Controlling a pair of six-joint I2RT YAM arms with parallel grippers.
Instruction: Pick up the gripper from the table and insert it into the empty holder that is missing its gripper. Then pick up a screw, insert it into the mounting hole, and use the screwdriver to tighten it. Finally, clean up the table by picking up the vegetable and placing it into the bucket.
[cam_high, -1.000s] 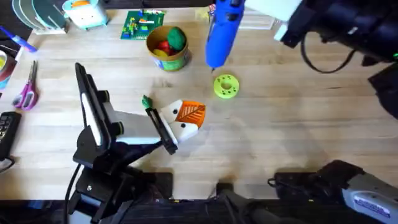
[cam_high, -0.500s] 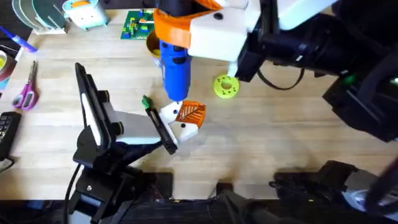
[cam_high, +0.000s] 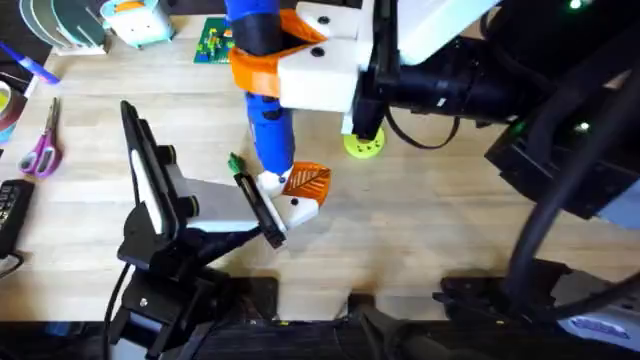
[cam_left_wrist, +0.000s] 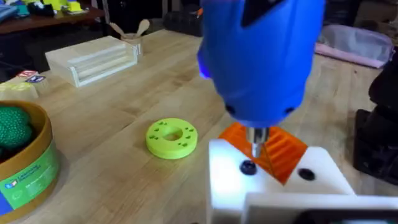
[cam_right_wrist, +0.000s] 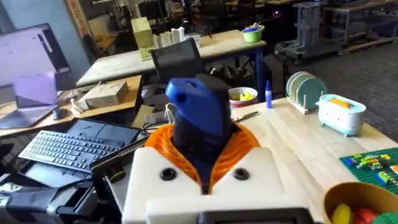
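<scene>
Overhead view, items as they stand on the bench (cam_high: 470, 215):

1. Screwdriver (cam_high: 265, 110). Blue, chunky, pen-shaped. Held near upright by the right end effector (cam_high: 262, 55), its orange ribbed pads (cam_high: 258, 72) clamped round the upper body. Long axis close to vertical, thin metal tip (cam_left_wrist: 256, 140) pointing down. From the left wrist camera the tip hangs just above the white block, beside a dark screw head (cam_left_wrist: 247, 167); whether it touches the screw I cannot tell. Likely stiff and fairly weighty, with a smooth plastic shell; a hold high on the body, as here, probably lets the tip wander, so the descent wants care.

2. Holder (cam_high: 292, 198). Cream-white angular block, at the tip of the left end effector under the screwdriver. It is mounted on the left end effector (cam_high: 262, 212) as part of its gripper; rigid, light.

3. Orange wedge (cam_high: 306, 181). Ribbed, seated in the holder, flat face up, its narrow end pointing back toward the left arm.

4. Vegetable (cam_high: 235, 162). Slim, dark green, lying just beside the left fingers, partly hidden. Probably light and easy to pinch across its middle.

5. Bucket (cam_left_wrist: 28, 165). Yellow-tan with a green band, a round green toy inside.

6. Lime-green perforated disc (cam_left_wrist: 171, 137). Flat on the bench, near the holder.
</scene>
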